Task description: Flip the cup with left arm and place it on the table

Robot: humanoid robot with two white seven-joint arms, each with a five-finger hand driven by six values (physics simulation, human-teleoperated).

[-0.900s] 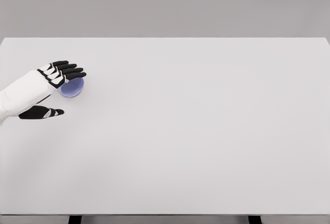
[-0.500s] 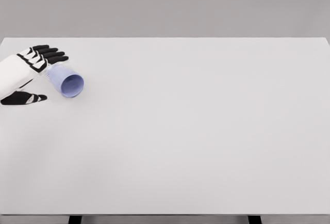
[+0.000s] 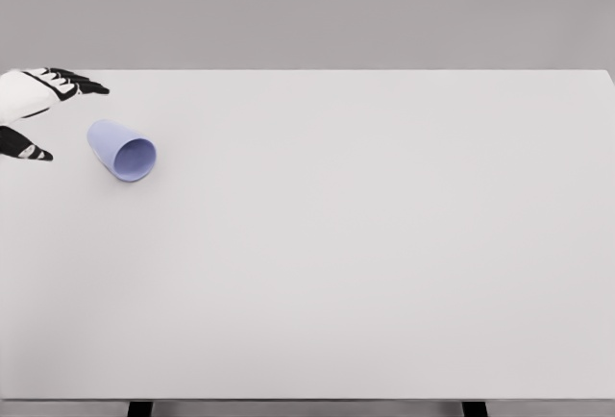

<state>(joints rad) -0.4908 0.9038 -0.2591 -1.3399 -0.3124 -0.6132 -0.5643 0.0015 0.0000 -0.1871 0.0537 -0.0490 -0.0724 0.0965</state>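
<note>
A pale blue cup [image 3: 122, 151] lies on its side on the white table [image 3: 365, 234], near the far left, its open mouth turned toward the lower right. My left hand [image 3: 43, 114] is at the left edge of the view, up and to the left of the cup, clear of it. Its black fingers are spread and the thumb points right below them, with nothing held. The right arm does not show.
The table's far edge runs just behind the left hand, against a plain grey wall. Two dark table legs [image 3: 139, 407] show at the bottom edge.
My left hand has drawn back up and to the left, off the cup. The cup, earlier covered by the fingers, now lies fully exposed on its side.
</note>
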